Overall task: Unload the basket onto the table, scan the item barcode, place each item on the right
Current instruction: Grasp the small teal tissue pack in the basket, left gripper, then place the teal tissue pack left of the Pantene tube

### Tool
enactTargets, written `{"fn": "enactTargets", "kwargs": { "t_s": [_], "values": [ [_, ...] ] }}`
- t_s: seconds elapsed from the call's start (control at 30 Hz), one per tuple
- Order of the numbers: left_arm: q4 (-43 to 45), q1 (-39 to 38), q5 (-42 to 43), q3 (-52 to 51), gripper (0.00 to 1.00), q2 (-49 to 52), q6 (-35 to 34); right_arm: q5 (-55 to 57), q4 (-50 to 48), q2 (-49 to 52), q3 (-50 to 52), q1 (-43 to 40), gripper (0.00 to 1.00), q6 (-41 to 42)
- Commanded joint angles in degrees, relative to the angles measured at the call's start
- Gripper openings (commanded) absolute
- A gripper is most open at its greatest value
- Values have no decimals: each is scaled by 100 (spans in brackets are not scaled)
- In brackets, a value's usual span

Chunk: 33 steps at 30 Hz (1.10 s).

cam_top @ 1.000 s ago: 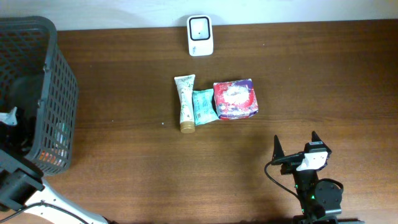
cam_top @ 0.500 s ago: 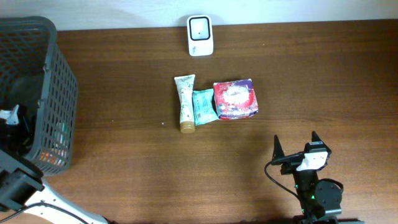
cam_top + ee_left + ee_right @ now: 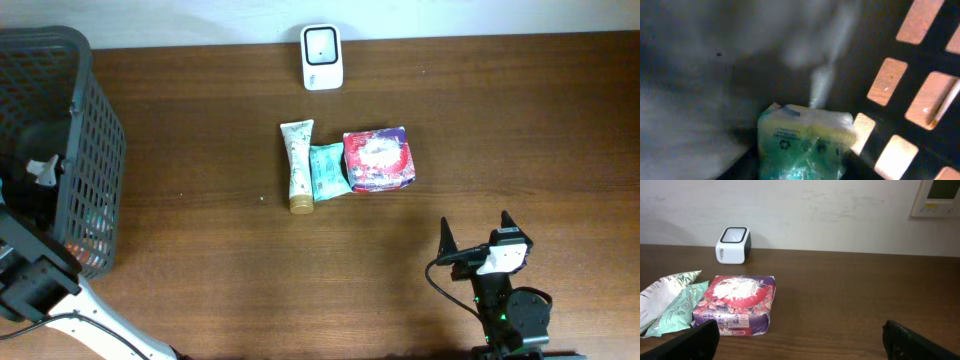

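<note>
In the left wrist view a green and yellow packet (image 3: 802, 135) with recycling marks sits between the dark jaws of my left gripper (image 3: 802, 172), which is closing on it inside the grey basket (image 3: 875, 45). The packet looks a little soft while the basket wall behind it is sharper. From overhead, my left gripper (image 3: 40, 168) shows deep in the basket (image 3: 95, 130) at the far left. The white scanner (image 3: 322, 44) stands at the table's back edge. My right gripper (image 3: 478, 240) rests open near the front right, with nothing between its fingers (image 3: 695, 340).
A cream tube (image 3: 298, 165), a teal packet (image 3: 326, 170) and a red and purple pack (image 3: 378, 160) lie side by side mid-table, in front of the scanner (image 3: 733, 244). The pack (image 3: 735, 305) lies ahead and left of my right gripper (image 3: 805, 340).
My left gripper has shifted right and toward the back inside the basket and is closing on the green packet. The right arm has not moved.
</note>
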<state>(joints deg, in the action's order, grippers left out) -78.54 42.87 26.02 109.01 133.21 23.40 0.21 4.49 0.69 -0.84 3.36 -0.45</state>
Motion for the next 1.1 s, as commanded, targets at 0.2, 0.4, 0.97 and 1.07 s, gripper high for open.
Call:
{"fn": "enactTargets", "kwargs": {
  "t_s": [0.2, 0.4, 0.97, 1.07],
  "values": [
    [-627, 356, 708, 1751, 0, 133, -588, 50, 15, -37, 52, -39, 99, -20],
    [-1134, 365, 1488, 4603, 0, 129, -1567, 50, 15, -37, 52, -39, 99, -20],
    [-1818, -2549, 1937, 6933, 0, 17, -2282, 48, 15, -37, 52, -39, 99, -20],
    [-1818, -3414, 380, 6752, 0, 17, -2691, 50, 15, -37, 52, -39, 99, -20]
  ]
}}
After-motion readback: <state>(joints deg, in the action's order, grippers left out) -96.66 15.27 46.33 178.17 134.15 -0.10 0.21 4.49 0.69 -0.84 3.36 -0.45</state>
